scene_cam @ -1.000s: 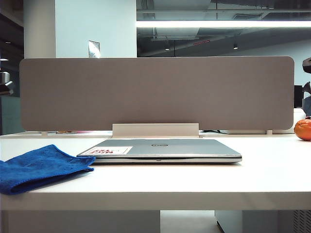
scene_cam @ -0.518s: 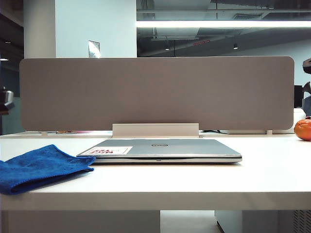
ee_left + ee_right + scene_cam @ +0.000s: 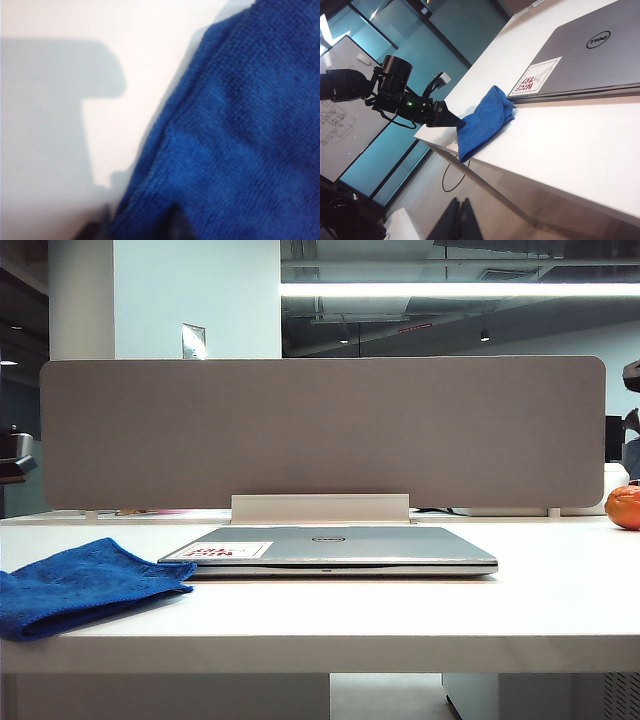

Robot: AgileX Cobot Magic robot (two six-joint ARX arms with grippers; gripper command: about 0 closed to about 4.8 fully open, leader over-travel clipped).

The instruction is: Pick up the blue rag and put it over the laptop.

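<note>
Exterior view: the blue rag [image 3: 85,585] is lying flat at the lower left of the frame, on the white worktop [image 3: 420,615], with its right corner just beside the left edge of the closed silver laptop [image 3: 335,550].
Laptop detail: a white-and-red sticker [image 3: 230,551] is sitting on the lid's left part and a small round logo [image 3: 322,538] near its far edge; nothing is covering the lid.
Left hand: in the right wrist view the left hand [image 3: 451,120] is showing at centre left, its dark tip reaching the outer edge of the rag [image 3: 482,120] at the worktop's edge.
Left hand state: I cannot tell whether its fingers are closing on cloth or standing apart; the left wrist view is filled with blue pile [image 3: 235,145] and bare worktop [image 3: 100,65], with only a dark blur at the bottom edge.
Right hand: only its dark fingertips are in view, at the bottom edge of the right wrist view; its wrist camera is looking from a distance across the laptop [image 3: 600,60].
Step in hand: judging by this, the left hand is settling in for the pinch on the rag.
Doing it well: aim to gather a fold of cloth a little inside the hem, not the bare edge, since soft pile is likely to slip out.
Caution: lifting straight up before travelling right should keep the hanging cloth from dragging against the laptop's edge.
Bystander: an orange fruit [image 3: 624,506] is sitting at the far right, well apart.
</note>
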